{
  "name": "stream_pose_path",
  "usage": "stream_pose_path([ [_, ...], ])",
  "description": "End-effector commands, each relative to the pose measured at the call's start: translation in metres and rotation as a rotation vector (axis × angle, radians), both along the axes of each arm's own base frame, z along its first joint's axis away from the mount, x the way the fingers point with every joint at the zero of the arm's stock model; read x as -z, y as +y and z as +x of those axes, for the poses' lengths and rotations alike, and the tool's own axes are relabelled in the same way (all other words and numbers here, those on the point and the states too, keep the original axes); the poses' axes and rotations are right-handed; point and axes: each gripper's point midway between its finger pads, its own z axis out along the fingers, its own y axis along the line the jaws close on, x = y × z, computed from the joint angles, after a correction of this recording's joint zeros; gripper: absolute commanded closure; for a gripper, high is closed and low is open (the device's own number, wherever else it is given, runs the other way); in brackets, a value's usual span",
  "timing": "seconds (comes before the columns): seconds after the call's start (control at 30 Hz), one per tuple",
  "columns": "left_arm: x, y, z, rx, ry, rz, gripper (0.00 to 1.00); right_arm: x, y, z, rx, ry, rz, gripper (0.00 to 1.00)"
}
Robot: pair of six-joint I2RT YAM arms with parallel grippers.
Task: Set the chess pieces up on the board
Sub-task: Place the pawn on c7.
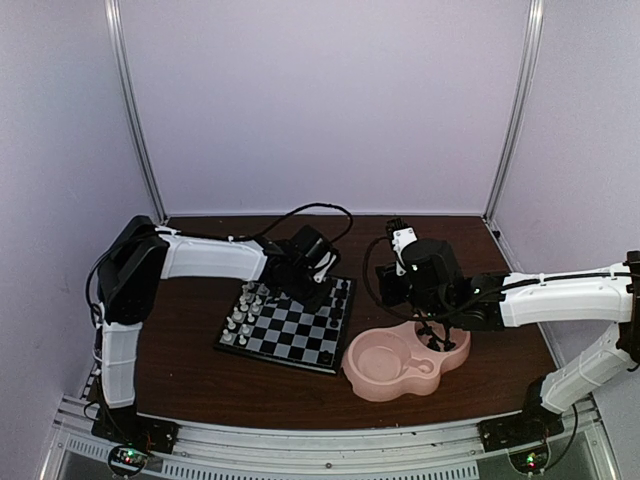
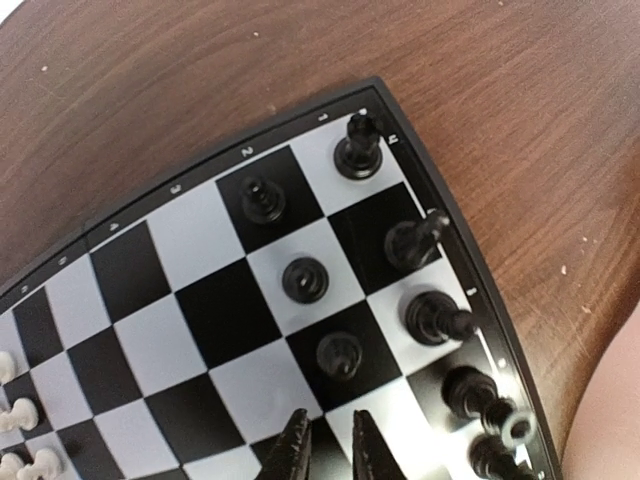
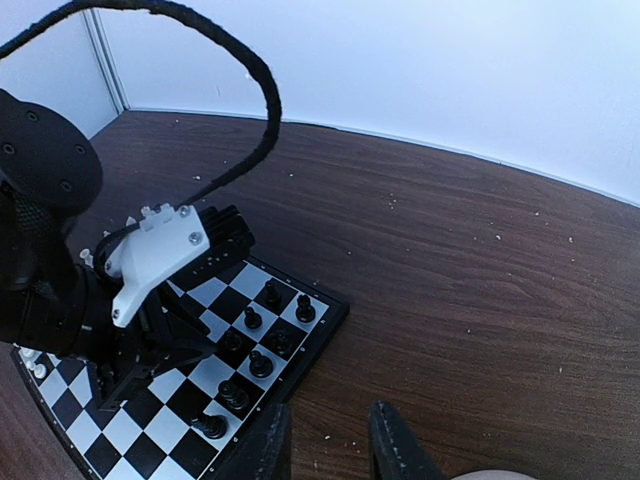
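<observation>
The board (image 1: 290,335) lies mid-table. Several black chess pieces (image 1: 340,300) stand along its right edge and white ones (image 1: 240,315) along its left. My left gripper (image 1: 310,290) hovers low over the black side. In the left wrist view its fingertips (image 2: 330,445) stand slightly apart with nothing between them, just short of a black pawn (image 2: 340,355). More black pieces (image 2: 435,318) line the border. My right gripper (image 1: 432,338) hangs behind the pink dish. In the right wrist view it (image 3: 330,445) is open and empty above bare wood, beside the board's corner (image 3: 320,325).
The pink double-bowl dish (image 1: 380,380) sits right of the board, near the front. A black cable (image 3: 265,90) loops above the left wrist. Walls close in the table on three sides.
</observation>
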Motion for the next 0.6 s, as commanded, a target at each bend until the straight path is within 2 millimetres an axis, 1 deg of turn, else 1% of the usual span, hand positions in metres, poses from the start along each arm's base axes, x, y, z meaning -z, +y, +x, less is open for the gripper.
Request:
stream_pose_path([
  [0.0,-0.042,0.008,0.005,-0.022,-0.072,-0.058,0.84,-0.008,-0.003,0.001,0.003,-0.007,0.013,0.71],
  [0.07,-0.053,0.012,0.004,-0.028,-0.088,-0.071,0.84,-0.009,-0.004,0.001,0.005,-0.01,0.015,0.71],
  [0.2,-0.085,0.021,-0.004,-0.038,-0.126,-0.127,0.83,-0.012,-0.008,0.001,0.018,-0.017,0.009,0.71],
  [0.33,-0.115,0.035,-0.02,-0.036,-0.167,-0.19,0.83,-0.018,-0.016,0.0,0.041,-0.036,0.005,0.72],
  [0.43,-0.129,0.049,-0.034,-0.049,-0.211,-0.242,0.82,-0.027,-0.026,-0.002,0.06,-0.069,0.029,0.72],
  [0.57,-0.139,0.065,-0.063,-0.01,-0.302,-0.333,0.75,-0.033,-0.04,-0.007,0.087,-0.12,0.052,0.7],
])
